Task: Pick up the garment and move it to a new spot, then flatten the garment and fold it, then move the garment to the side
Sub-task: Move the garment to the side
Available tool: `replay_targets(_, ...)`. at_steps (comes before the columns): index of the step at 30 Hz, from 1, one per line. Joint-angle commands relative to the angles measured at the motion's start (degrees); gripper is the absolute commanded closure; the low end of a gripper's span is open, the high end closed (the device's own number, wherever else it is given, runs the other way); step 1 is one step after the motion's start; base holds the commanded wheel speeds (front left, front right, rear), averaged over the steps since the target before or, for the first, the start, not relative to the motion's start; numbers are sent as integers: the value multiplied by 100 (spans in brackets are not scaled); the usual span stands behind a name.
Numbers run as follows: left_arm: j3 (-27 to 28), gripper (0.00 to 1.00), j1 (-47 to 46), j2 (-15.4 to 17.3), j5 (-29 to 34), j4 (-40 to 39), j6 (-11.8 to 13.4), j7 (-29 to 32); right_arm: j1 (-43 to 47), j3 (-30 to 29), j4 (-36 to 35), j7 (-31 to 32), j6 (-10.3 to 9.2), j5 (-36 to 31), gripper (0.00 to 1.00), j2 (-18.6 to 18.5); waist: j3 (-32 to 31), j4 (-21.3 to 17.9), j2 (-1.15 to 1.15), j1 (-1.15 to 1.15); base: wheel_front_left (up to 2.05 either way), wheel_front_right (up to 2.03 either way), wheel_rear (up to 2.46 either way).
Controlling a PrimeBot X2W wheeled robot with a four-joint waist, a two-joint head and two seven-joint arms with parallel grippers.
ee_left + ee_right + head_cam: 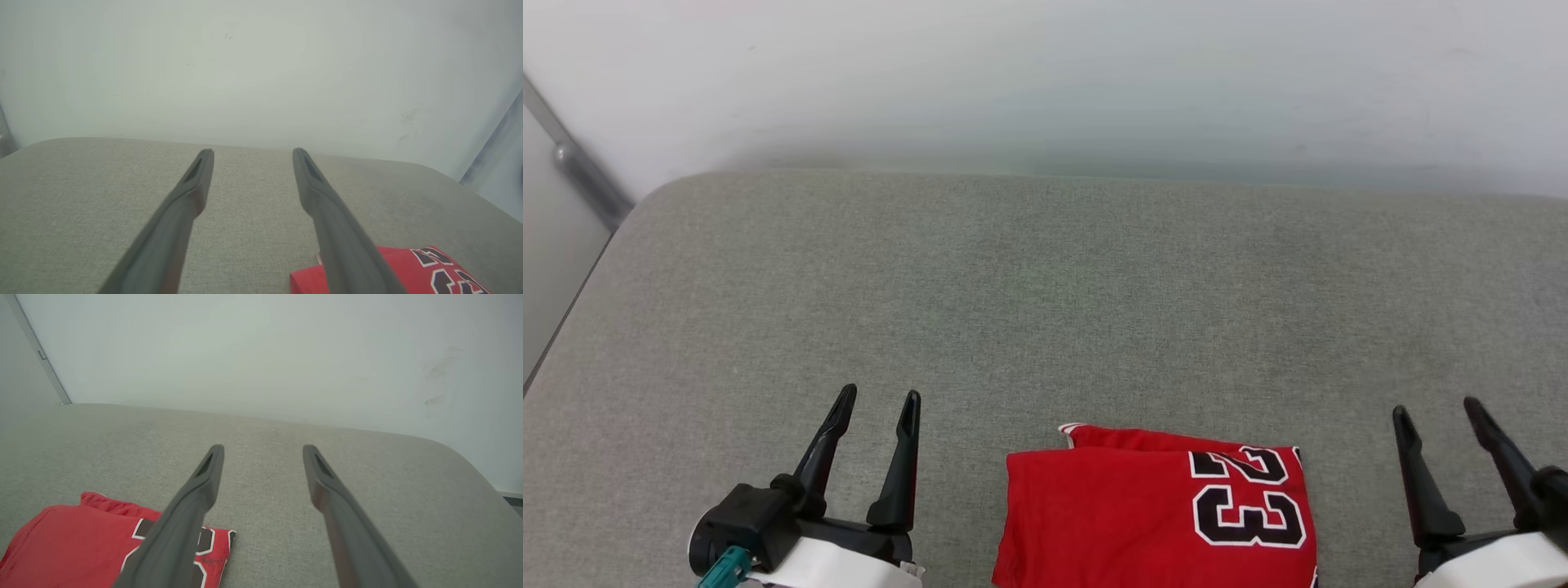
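Presently, the left hand [881, 392] is sitting released at the lower left of the head view. Its two dark fingers [900, 465] are spread apart and are grasping nothing. The left wrist view is confirming this: the left hand [252, 151] is showing bare grey fabric between its tips. The right hand [1435, 406] is sitting at the lower right, likewise released and empty. In its own wrist view the right hand [264, 447] is also showing fabric between its prongs. Neither hand is touching the surface; both are hanging well above it.

The garment [1127, 514] is lying between the two hands and is touching neither. It is resting as a folded, roughly rectangular red packet at the near edge of the counter [1045, 286], with its near side running out of the head view. Black numerals "23" [1245, 502] with white outlines are facing up on its right half. A narrow strip of white-edged trim is peeking out at its far left corner. In the wrist views the garment [402, 275] [69, 543] is showing partly behind one finger of each hand.

The counter is carrying a grey woven cover and is showing rounded far corners. A pale wall [1045, 82] is rising directly behind it.
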Motion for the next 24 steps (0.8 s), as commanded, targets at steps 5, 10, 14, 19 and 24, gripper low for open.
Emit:
replay_targets(5,-43,0,-17,47,7,24,-10,-12,107,148,-103,1360,-3,168,0,-182,68,62,0,0,0,0,0)
replay_targets(10,-64,0,-101,51,-25,22,-10,-12,113,237,-154,2942,-1,615,0,-200,161,157,0,0,0,0,0)
replay_targets(14,-94,0,-146,57,-38,37,-10,-12,15,315,-79,3891,-2,691,0,-335,266,259,0,0,0,0,0)
replay_targets(19,-151,0,-245,52,-49,71,-10,-12,-215,205,303,4481,-2,846,0,-109,415,413,0,0,0,0,0)
replay_targets(24,-216,0,-371,39,-43,88,-10,-12,-542,274,927,4750,-2,1070,0,39,649,652,0,0,0,0,0)
